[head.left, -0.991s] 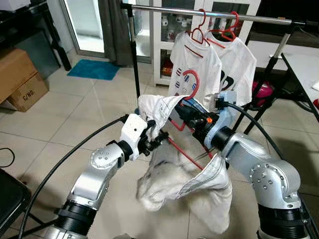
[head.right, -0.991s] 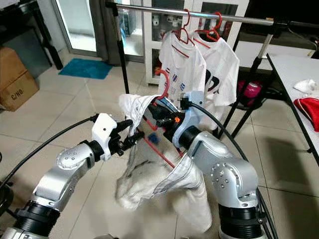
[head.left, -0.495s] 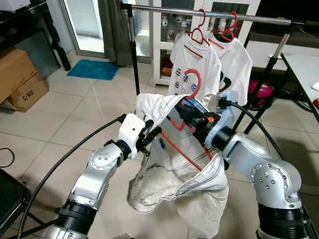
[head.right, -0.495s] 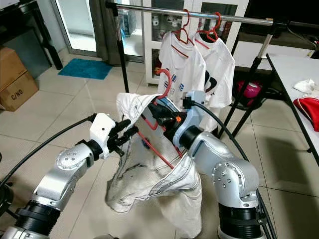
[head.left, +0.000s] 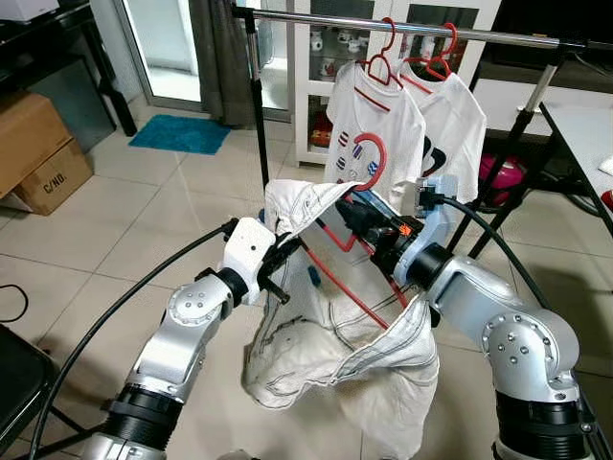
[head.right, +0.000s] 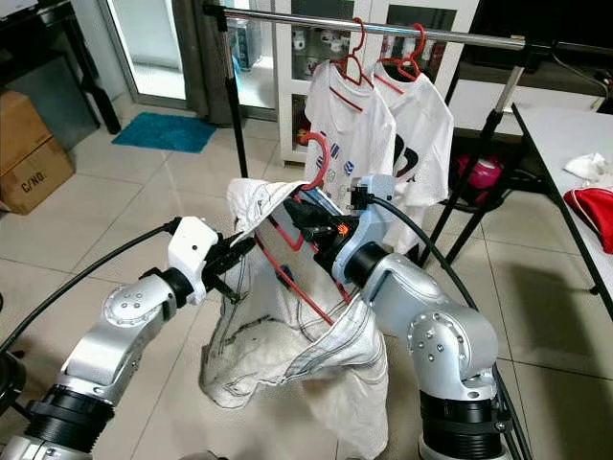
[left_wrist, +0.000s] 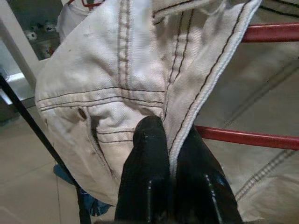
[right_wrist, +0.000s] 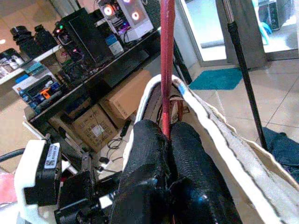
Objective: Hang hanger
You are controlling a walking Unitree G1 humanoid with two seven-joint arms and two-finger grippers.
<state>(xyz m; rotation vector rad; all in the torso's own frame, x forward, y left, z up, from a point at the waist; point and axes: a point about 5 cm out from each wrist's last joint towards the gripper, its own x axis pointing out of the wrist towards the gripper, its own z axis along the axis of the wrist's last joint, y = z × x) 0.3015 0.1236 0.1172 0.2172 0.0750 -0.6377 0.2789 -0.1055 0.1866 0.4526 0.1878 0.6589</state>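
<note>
A red hanger with a white garment draped over it is held up in front of me, below the rail. My right gripper is shut on the red hanger near its neck; the right wrist view has the red hanger pinched between the black fingers. My left gripper is shut on the garment's hem, and in the left wrist view the white garment edge runs between the fingers. A silver clothes rail crosses above.
Two white T-shirts hang on red hangers from the rail. The rail's black stand pole rises at the left. Cardboard boxes sit at the far left, a blue mat lies by the door, and a white table stands right.
My left gripper has moved a little left. The cloth hangs straighter and lower. The right gripper and hanger barely moved.
</note>
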